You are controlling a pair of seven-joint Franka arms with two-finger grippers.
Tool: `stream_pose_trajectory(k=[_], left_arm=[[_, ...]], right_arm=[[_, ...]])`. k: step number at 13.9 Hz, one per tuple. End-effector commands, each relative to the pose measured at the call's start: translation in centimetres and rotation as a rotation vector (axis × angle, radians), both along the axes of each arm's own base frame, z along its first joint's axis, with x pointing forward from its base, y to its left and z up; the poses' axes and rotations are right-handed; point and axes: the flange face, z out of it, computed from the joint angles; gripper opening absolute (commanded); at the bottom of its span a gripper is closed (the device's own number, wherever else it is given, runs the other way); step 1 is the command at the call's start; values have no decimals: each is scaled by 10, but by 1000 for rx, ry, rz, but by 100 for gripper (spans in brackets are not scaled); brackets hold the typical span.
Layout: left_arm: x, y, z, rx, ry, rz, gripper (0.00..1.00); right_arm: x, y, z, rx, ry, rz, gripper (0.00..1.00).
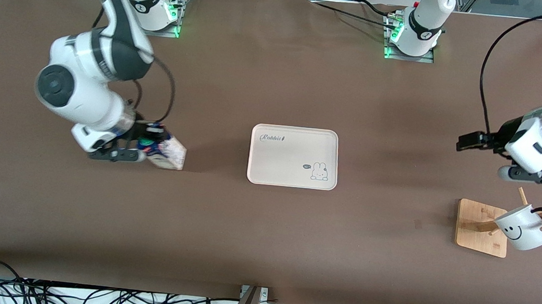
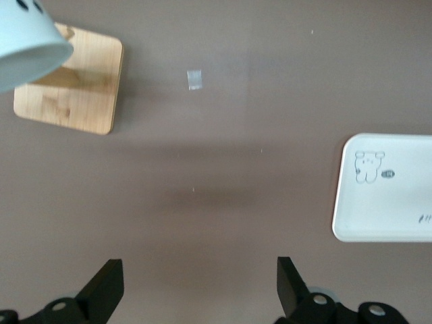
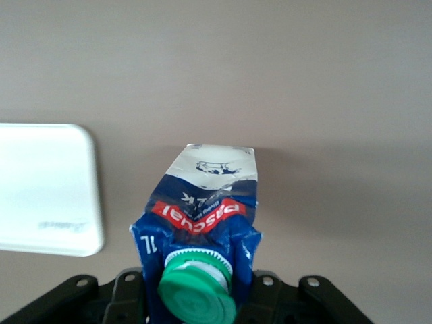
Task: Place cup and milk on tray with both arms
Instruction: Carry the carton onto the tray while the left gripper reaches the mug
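My right gripper [image 1: 152,140] is shut on the top of the milk [image 1: 167,152], a blue and white carton with a green cap, toward the right arm's end of the table. The carton leans over, its base off the table. The right wrist view shows the carton [image 3: 202,209] pinched just under the cap. The cream tray [image 1: 293,156] lies empty mid-table. The cup [image 1: 522,231], a white smiley mug, hangs tilted on a wooden rack. My left gripper [image 1: 467,141] is open and empty over bare table between tray and rack; its fingers [image 2: 108,287] stand wide apart.
The square wooden rack base [image 1: 477,227] with its pegs stands toward the left arm's end, nearer the front camera than the left gripper. It also shows in the left wrist view [image 2: 71,88], with the tray [image 2: 388,196] and a small tape scrap [image 2: 194,79].
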Motion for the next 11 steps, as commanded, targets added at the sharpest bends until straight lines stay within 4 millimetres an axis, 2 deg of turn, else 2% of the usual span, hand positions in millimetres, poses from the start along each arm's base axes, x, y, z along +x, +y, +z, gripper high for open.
stream_pose_trajectory(k=[1, 2, 3, 5, 8, 10, 11], left_arm=[[17, 1, -5, -4, -65, 2, 100], [19, 2, -8, 2, -112, 9, 100], [11, 2, -12, 12, -165, 15, 100], [-8, 8, -23, 9, -287, 36, 100], [-16, 23, -27, 14, -420, 70, 100], [-15, 40, -28, 22, -479, 97, 100], [-23, 46, -35, 19, -492, 115, 100]], right_arm=[[-17, 93, 1, 16, 16, -55, 37], [-29, 133, -6, 10, 25, -81, 37], [-41, 167, -14, 3, 25, -90, 37], [-51, 207, -29, 23, -13, -105, 38], [-63, 233, -57, -2, -47, -95, 38], [-65, 236, -68, -31, -56, -93, 38], [-65, 236, -72, -34, -52, -94, 38]])
